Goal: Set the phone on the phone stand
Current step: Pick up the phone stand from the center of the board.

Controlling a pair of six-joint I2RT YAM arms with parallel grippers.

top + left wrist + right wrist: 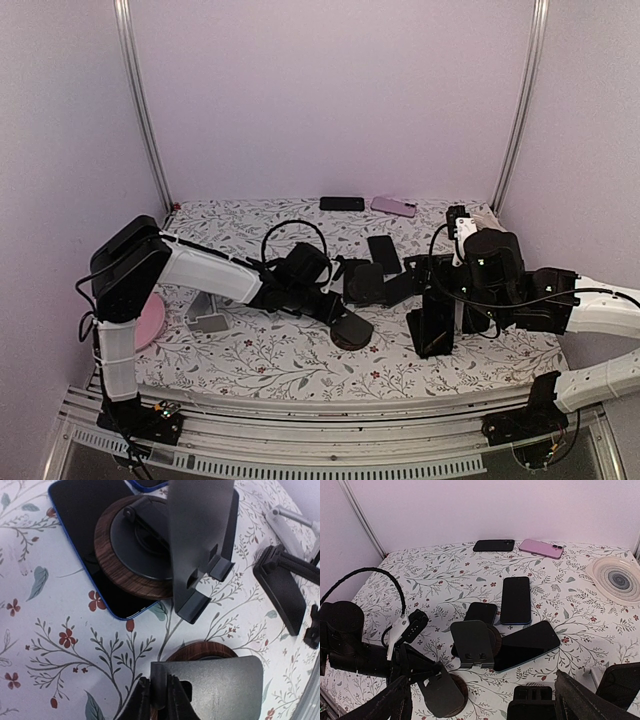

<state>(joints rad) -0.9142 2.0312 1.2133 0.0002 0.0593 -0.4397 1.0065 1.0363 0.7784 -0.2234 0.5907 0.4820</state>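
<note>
Floral-cloth table [300,360], two black robot arms reaching in from its near edge. At mid-table, left gripper [160,700] pinched together on the thin folded-down back plate of a phone stand [225,680] with a round wooden base, probably to steady or reposition it before loading. Right gripper [482,690] spread wide and empty, by a black stand [435,325] toward the right edge. Ringed plate [617,577] at the far right corner. Nearest phone [75,535], blue-edged, flat, screen up, trapped partly under a second stand [145,545], so likely awkward to lift. Further phones beyond: another blue-edged one [516,599] mid-table, black phone [493,545] and pink phone [541,548] along the far edge.
</note>
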